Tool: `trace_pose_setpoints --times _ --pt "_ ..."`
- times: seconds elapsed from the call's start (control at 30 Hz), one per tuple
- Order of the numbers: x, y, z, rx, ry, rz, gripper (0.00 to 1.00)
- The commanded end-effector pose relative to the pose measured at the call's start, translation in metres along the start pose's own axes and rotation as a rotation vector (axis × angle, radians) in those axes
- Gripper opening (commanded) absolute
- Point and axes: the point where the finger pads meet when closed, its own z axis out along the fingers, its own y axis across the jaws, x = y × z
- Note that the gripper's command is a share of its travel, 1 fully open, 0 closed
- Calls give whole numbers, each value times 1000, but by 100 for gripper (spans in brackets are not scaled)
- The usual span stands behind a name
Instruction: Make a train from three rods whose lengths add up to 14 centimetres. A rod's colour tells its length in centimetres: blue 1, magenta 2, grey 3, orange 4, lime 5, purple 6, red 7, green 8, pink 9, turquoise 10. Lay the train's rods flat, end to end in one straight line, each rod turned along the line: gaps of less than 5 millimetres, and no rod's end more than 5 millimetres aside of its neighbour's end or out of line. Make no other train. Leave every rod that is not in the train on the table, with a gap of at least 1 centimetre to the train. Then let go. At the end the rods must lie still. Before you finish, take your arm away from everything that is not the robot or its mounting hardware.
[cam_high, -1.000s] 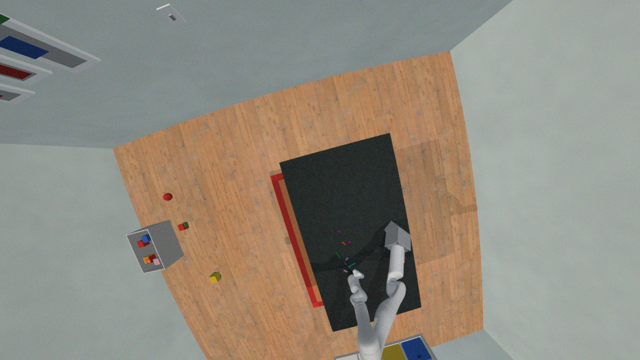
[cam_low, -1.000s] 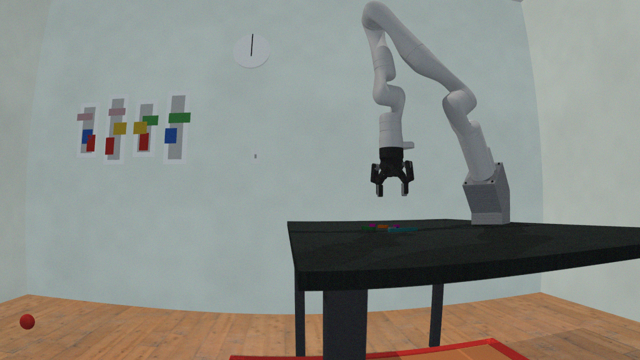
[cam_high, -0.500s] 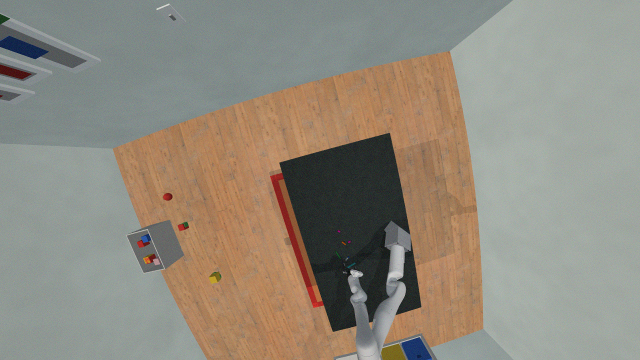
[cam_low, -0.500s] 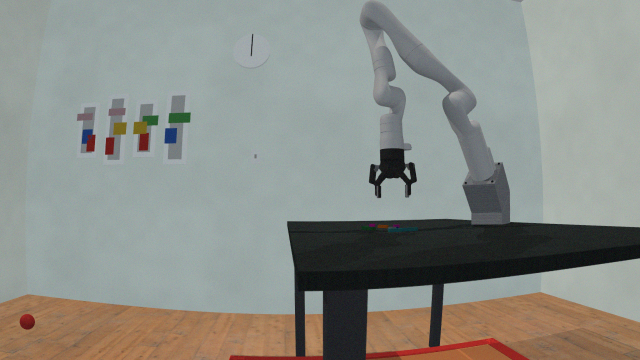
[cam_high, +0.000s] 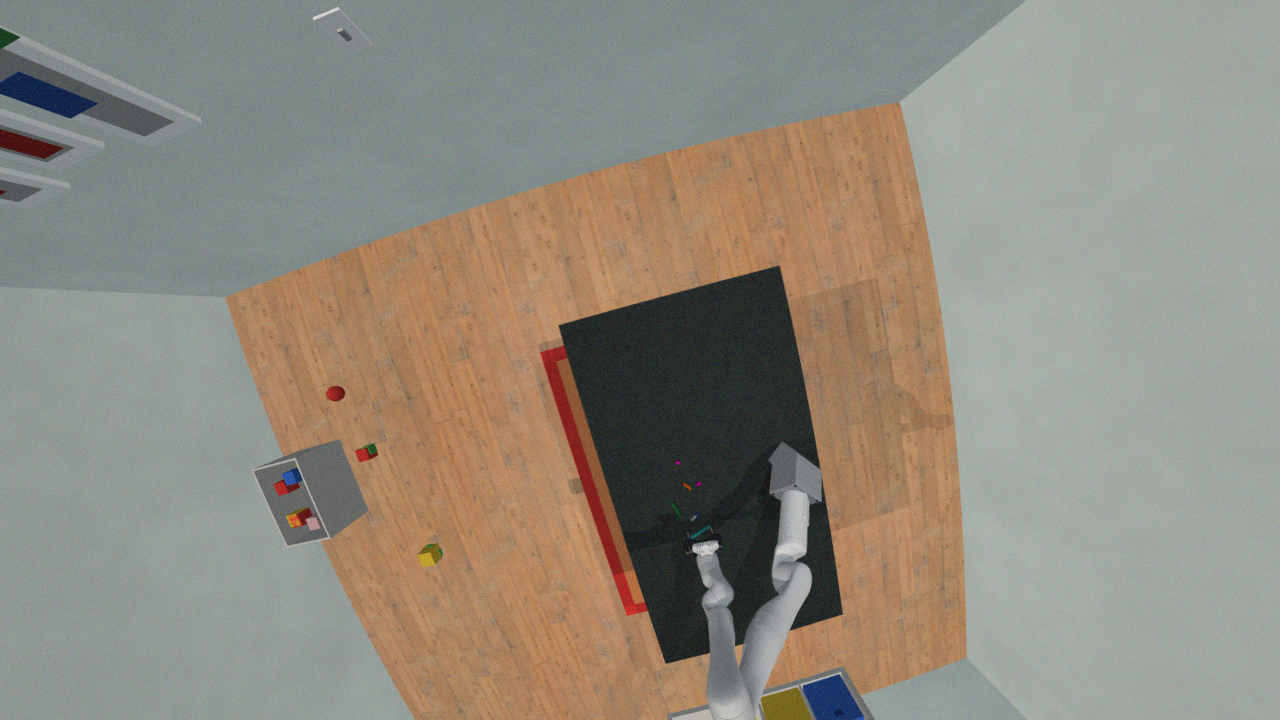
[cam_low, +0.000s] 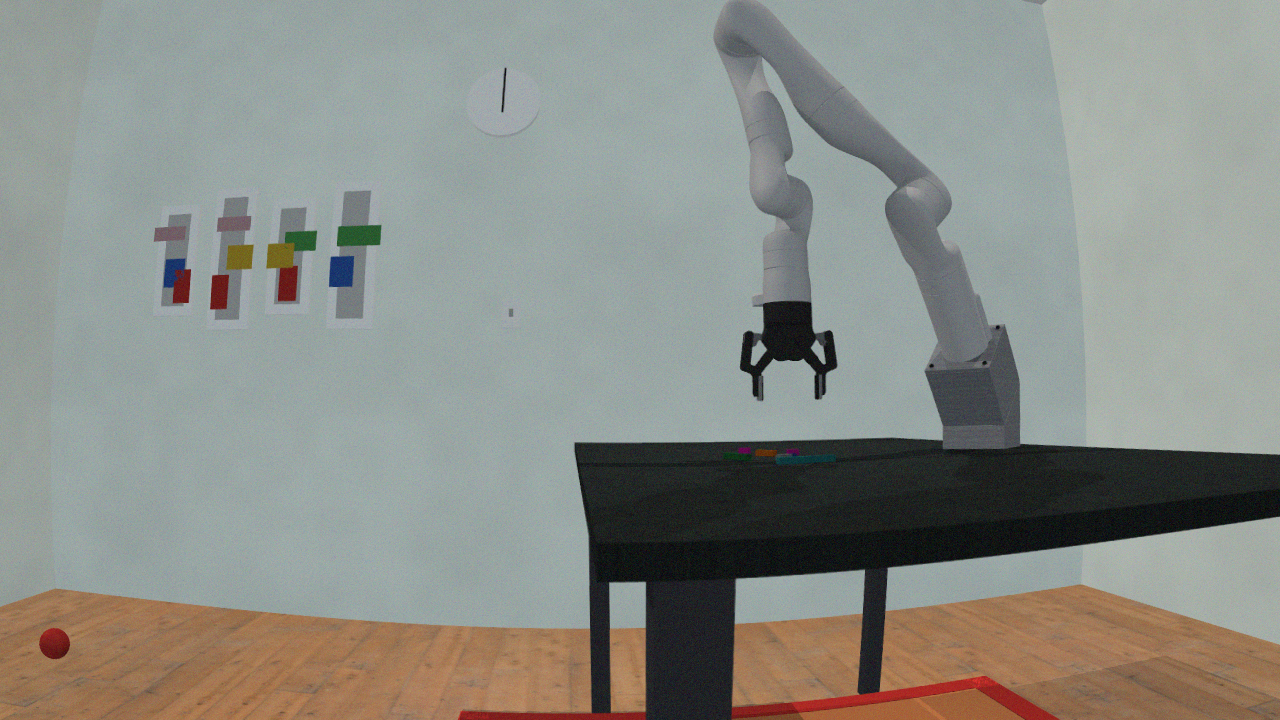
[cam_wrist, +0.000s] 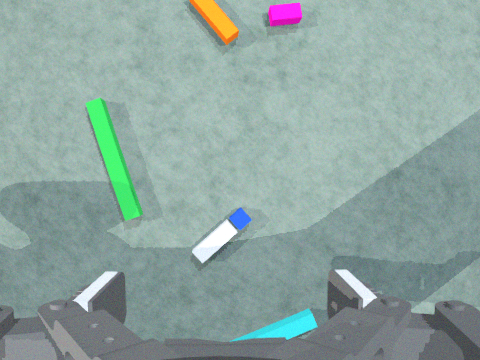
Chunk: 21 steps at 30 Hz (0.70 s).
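Note:
My gripper (cam_low: 787, 394) (cam_high: 703, 541) (cam_wrist: 227, 294) is open and empty, and hangs well above the black table (cam_high: 698, 340) (cam_low: 895, 510). In the wrist view a green rod (cam_wrist: 114, 159) lies at the left. An orange rod (cam_wrist: 214, 14) and a magenta rod (cam_wrist: 284, 14) lie apart at the top. A grey rod (cam_wrist: 214, 243) lies flat with a small blue rod (cam_wrist: 240, 218) against its upper end. A turquoise rod (cam_wrist: 280, 327) (cam_low: 805, 459) shows partly from behind the gripper body. In the top view a second magenta rod (cam_high: 677, 462) lies further out.
The arm's grey base (cam_high: 794, 470) (cam_low: 975, 394) stands on the table at the right of the rods. A red mat (cam_high: 581, 465) lies on the floor along the table's left side. A grey box (cam_high: 313, 492) and loose blocks are far off on the floor.

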Motion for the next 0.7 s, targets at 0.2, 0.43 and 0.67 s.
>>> trace_pose_setpoints --times 0.2,0.43,0.67 --pt "-12 4 4 -7 5 -369 100" --pt "-20 6 6 -6 6 -682 100" --pt "-31 7 7 -1 3 -1037 100"
